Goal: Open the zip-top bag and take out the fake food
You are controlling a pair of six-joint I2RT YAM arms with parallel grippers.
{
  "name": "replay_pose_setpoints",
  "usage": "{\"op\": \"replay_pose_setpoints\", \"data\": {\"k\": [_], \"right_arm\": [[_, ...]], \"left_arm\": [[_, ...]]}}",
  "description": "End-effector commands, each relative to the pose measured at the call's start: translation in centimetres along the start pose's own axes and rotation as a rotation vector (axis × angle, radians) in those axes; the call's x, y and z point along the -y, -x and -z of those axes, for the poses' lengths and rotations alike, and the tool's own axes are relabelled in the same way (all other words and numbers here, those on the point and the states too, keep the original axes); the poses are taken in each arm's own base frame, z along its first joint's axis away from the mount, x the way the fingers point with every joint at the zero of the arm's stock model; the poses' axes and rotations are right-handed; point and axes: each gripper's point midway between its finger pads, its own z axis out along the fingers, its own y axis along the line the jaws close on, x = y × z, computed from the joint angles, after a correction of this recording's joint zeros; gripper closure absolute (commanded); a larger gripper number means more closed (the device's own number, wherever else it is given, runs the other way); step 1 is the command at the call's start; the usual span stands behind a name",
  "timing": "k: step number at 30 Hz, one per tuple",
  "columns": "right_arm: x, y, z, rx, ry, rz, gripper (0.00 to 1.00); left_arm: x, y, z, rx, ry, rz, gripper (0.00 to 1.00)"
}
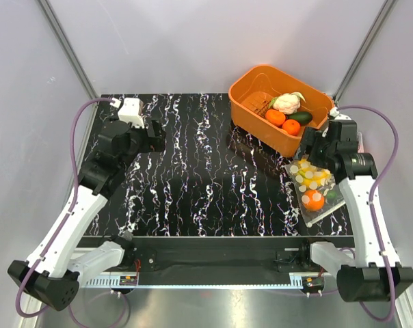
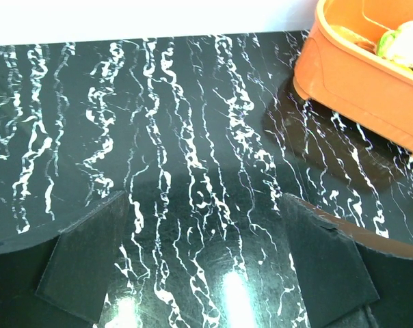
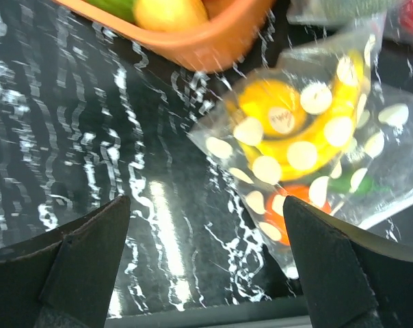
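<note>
The zip-top bag (image 1: 316, 190), clear with pale round dots, lies flat on the table at the right, in front of the orange basket. It holds the fake food: an orange fruit (image 1: 313, 199), yellow pieces (image 1: 308, 174) and a green piece (image 1: 333, 195). My right gripper (image 1: 309, 145) hovers over the bag's far end, open and empty. In the right wrist view the bag (image 3: 309, 157) lies to the right of the open gripper (image 3: 205, 205), with a yellow banana (image 3: 295, 130) and the orange fruit (image 3: 292, 215) inside. My left gripper (image 1: 155, 133) is open and empty at the far left.
An orange basket (image 1: 282, 113) at the back right holds a white cauliflower (image 1: 286, 102), two orange fruits and a green piece. It shows in the left wrist view (image 2: 357, 75). Part of another clear bag (image 3: 343, 10) lies beyond the dotted bag. The left gripper (image 2: 205, 201) is over bare black marbled table.
</note>
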Motion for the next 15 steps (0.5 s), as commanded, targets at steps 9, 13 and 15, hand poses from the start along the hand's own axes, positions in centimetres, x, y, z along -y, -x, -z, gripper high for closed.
{"op": "replay_pose_setpoints", "data": {"k": [9,13,15], "right_arm": [[2.6,-4.7,-5.4,-0.199,-0.195,0.022,0.05],[2.7,-5.9,-7.9,-0.235,-0.238,0.051,0.16],[2.8,-6.2,-9.2,-0.252,-0.274,0.079,0.30]], "left_arm": [[1.8,1.7,0.4,0.054,-0.097,0.003,0.01],[1.6,1.6,0.3,0.047,-0.086,-0.007,0.01],[1.5,1.4,0.1,0.040,-0.082,-0.011,0.01]]}}
